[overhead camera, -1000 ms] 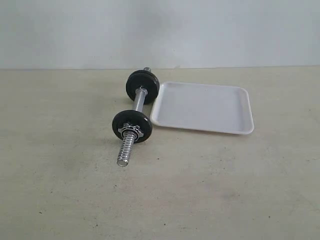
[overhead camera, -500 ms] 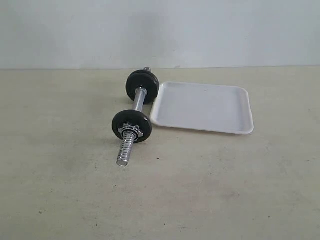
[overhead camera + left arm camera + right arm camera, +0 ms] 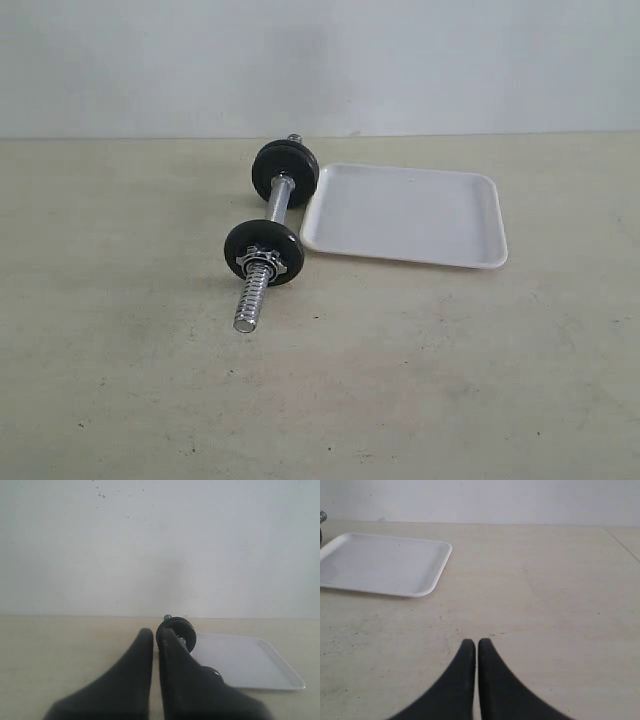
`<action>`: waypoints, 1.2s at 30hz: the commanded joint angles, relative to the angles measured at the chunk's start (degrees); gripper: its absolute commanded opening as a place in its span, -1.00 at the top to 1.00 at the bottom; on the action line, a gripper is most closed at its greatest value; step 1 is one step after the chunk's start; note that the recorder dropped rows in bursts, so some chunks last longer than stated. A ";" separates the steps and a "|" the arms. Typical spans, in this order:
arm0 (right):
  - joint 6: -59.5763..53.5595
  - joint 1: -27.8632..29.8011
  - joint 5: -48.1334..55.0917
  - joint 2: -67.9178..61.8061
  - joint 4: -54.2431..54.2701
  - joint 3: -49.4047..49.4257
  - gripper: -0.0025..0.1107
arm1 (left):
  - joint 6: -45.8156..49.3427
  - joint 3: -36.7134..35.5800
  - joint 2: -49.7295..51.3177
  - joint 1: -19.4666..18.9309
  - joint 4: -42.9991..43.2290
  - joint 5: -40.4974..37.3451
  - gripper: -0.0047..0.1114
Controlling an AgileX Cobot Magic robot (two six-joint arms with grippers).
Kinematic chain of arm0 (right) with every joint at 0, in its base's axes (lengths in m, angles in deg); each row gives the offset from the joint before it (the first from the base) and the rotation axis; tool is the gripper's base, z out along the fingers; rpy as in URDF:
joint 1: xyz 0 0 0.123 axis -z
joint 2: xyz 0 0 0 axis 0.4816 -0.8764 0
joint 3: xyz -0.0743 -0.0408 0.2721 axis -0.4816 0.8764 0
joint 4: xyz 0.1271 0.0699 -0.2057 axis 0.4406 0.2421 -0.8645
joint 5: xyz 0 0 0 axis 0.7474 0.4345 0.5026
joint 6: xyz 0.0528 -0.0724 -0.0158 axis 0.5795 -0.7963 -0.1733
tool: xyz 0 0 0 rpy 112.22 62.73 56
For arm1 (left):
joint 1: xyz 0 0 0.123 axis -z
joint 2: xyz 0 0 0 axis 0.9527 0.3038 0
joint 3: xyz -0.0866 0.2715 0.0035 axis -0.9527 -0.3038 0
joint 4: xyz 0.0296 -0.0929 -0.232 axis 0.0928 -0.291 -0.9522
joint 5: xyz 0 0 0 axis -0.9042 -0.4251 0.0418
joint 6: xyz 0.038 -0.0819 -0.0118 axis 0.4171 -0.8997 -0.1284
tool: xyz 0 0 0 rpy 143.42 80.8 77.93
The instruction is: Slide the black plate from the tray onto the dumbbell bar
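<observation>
Black plate (image 3: pixel 265 252) stands on edge on the dumbbell bar (image 3: pixel 276 205), threaded over the end nearer the camera in the exterior view, with a chrome star-shaped nut (image 3: pixel 258 263) tight against its outer face and a length of coarse thread sticking out beyond it. By looks alone this disc cannot be told from the other black weight (image 3: pixel 285 172) at the far end of the bar; that one looks thick, and whether it is one disc or two pressed together cannot be made out. The bar lies on the pale table (image 3: pixel 450 380), slanting away from the camera, and the far weight sits just beside a corner of the white tray (image 3: pixel 405 215), whose flat floor shows plain white. Neither arm appears in the exterior view. The left gripper (image 3: pixel 155 633) has its dark fingers drawn together to a thin slit with nothing between them, held above the table with the far weight showing just past its tips. The right gripper (image 3: pixel 476 643) is likewise pinched together on nothing, over bare tabletop well apart from the tray.
</observation>
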 commanded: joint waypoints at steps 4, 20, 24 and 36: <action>0.23 -1.58 -0.19 0.29 -0.36 -0.05 0.96 | -0.45 -0.19 -0.15 -0.21 -0.61 0.00 0.84; -3.20 -1.60 0.24 0.29 -1.45 -0.05 0.96 | -0.45 -0.19 -0.15 -0.21 -0.61 0.00 0.84; -3.20 -1.60 0.24 0.29 -1.45 -0.05 0.96 | -0.45 -0.19 -0.15 -0.21 -0.61 0.00 0.84; -3.20 -1.60 0.24 0.29 -1.45 -0.05 0.96 | -0.45 -0.19 -0.15 -0.21 -0.61 0.00 0.84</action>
